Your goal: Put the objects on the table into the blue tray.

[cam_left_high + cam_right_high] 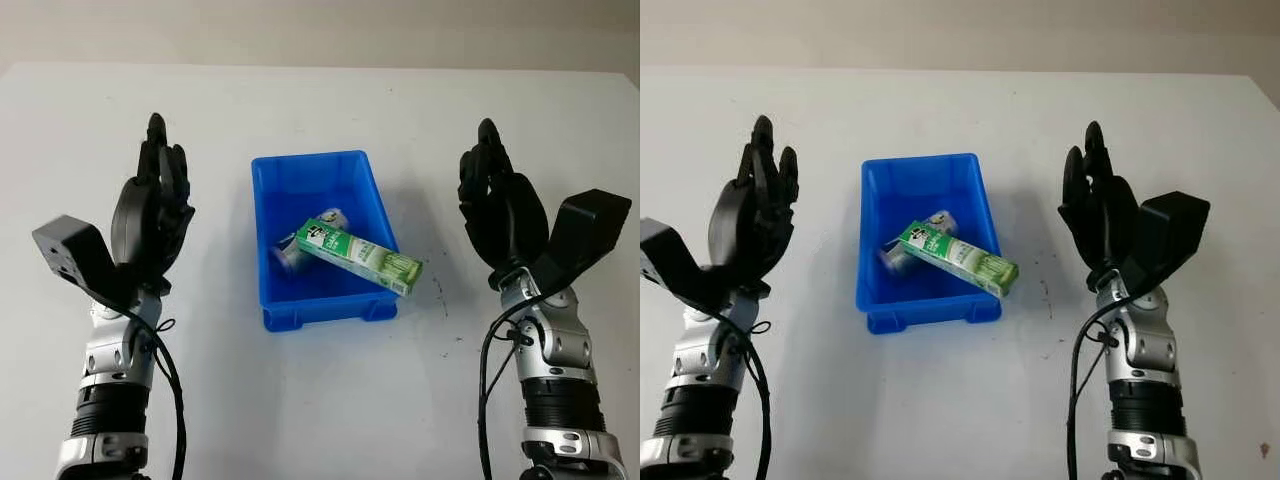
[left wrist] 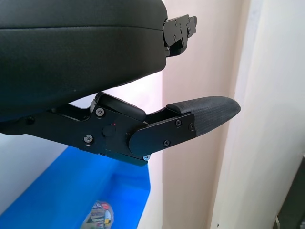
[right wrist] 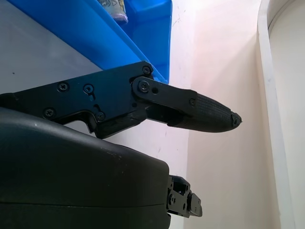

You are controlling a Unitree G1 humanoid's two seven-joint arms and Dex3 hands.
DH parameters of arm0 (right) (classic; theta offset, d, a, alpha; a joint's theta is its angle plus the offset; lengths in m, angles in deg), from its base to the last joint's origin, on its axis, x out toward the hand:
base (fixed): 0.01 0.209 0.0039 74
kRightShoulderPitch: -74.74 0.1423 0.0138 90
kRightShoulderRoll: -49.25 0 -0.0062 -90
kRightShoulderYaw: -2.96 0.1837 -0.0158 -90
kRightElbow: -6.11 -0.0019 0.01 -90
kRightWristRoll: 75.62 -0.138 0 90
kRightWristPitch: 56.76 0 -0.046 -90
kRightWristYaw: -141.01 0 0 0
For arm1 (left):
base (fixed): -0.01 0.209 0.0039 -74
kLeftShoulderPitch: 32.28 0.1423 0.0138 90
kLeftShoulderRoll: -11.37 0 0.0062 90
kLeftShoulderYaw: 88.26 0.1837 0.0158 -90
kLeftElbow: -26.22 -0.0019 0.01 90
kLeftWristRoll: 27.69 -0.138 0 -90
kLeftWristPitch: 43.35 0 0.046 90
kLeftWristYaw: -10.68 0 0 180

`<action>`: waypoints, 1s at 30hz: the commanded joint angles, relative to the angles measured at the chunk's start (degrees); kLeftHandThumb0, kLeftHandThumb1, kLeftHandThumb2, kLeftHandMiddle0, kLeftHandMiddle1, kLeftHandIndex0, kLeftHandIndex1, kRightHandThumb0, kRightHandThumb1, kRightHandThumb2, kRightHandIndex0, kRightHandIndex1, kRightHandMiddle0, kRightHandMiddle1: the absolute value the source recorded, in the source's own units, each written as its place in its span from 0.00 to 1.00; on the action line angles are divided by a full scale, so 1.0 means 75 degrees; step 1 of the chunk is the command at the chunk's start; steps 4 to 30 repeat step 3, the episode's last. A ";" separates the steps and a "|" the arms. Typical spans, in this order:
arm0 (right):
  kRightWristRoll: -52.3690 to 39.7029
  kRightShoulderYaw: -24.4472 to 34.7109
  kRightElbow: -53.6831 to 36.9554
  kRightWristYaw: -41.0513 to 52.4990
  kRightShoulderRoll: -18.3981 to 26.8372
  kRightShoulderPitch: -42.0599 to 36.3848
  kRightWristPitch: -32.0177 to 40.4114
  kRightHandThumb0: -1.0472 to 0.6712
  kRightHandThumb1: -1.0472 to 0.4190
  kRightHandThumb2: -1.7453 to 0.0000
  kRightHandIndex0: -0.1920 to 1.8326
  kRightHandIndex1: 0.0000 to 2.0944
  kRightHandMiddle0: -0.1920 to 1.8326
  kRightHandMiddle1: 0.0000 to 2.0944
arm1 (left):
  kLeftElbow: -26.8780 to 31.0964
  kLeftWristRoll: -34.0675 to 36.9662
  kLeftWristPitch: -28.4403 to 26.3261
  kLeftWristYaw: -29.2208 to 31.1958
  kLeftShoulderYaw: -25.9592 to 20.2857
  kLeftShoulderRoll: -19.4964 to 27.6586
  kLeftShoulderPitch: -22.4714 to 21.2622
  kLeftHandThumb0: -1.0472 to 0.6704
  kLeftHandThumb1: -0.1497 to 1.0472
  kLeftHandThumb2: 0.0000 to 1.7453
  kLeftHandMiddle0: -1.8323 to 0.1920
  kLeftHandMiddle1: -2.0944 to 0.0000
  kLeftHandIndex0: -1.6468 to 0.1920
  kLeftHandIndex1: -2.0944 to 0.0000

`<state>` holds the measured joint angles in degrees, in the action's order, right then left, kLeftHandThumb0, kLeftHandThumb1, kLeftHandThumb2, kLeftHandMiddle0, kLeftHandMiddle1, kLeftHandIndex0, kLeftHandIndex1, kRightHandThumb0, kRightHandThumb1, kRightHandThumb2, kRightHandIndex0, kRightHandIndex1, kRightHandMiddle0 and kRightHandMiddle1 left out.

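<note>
Inside the blue tray [image 1: 285,180], green carton [image 1: 360,256] half hiding a can [image 1: 318,226], left hand [image 1: 152,205] and right hand [image 1: 500,200] open, empty, either side.

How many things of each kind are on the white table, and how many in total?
Blue plastic tray: 1
Green and white carton, lying across the tray's right rim: 1
Silver can, lying inside the tray: 1
Total: 3

Can [image 1: 300,245] mostly hidden under green carton [image 1: 360,257]; label unreadable.
</note>
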<state>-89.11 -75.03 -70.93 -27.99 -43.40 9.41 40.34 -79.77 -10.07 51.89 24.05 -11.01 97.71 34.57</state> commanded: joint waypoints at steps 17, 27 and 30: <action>0.0018 -0.0001 0.0050 -0.0064 -0.0074 0.0206 -0.0174 0.18 0.00 0.59 0.00 0.00 0.00 0.00 | 0.0191 -0.0065 -0.0059 0.0053 0.0045 -0.0027 0.0095 0.16 1.00 0.41 1.00 1.00 1.00 1.00; 0.0018 -0.0001 0.0050 -0.0064 -0.0074 0.0206 -0.0174 0.18 0.00 0.59 0.00 0.00 0.00 0.00 | 0.0191 -0.0065 -0.0059 0.0053 0.0045 -0.0027 0.0095 0.16 1.00 0.41 1.00 1.00 1.00 1.00; 0.0018 -0.0001 0.0050 -0.0064 -0.0074 0.0206 -0.0174 0.18 0.00 0.59 0.00 0.00 0.00 0.00 | 0.0191 -0.0065 -0.0059 0.0053 0.0045 -0.0027 0.0095 0.16 1.00 0.41 1.00 1.00 1.00 1.00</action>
